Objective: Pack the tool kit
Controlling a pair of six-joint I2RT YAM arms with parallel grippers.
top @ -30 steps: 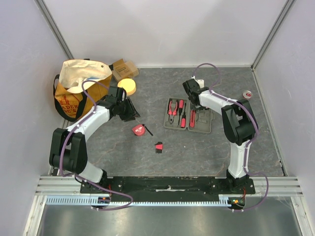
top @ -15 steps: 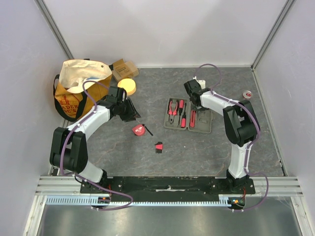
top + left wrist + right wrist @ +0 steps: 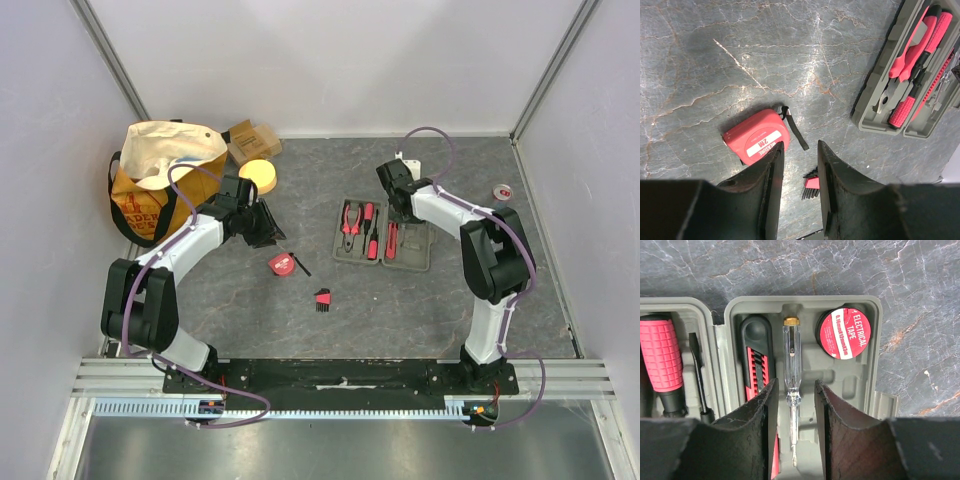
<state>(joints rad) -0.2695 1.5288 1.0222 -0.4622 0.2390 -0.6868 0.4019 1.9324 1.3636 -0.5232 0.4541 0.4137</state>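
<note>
Well, right gripper [image 3: 795, 387]: jaws parted, empty, straddling the tester screwdriver [image 3: 791, 352] lying in the open case [image 3: 875, 330] mid-table.
Left gripper [image 3: 799, 150]: jaws partly spread, empty, over the tape measure [image 3: 757, 142].
Advice: lift right straight up; centre left on the tape measure.

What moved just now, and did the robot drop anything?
The right arm swung its elbow slightly rightward. Its fingers now stand open around the clear screwdriver, which lies in its slot in the case, apparently let go. The left arm, tape measure and hex keys stayed put.
</note>
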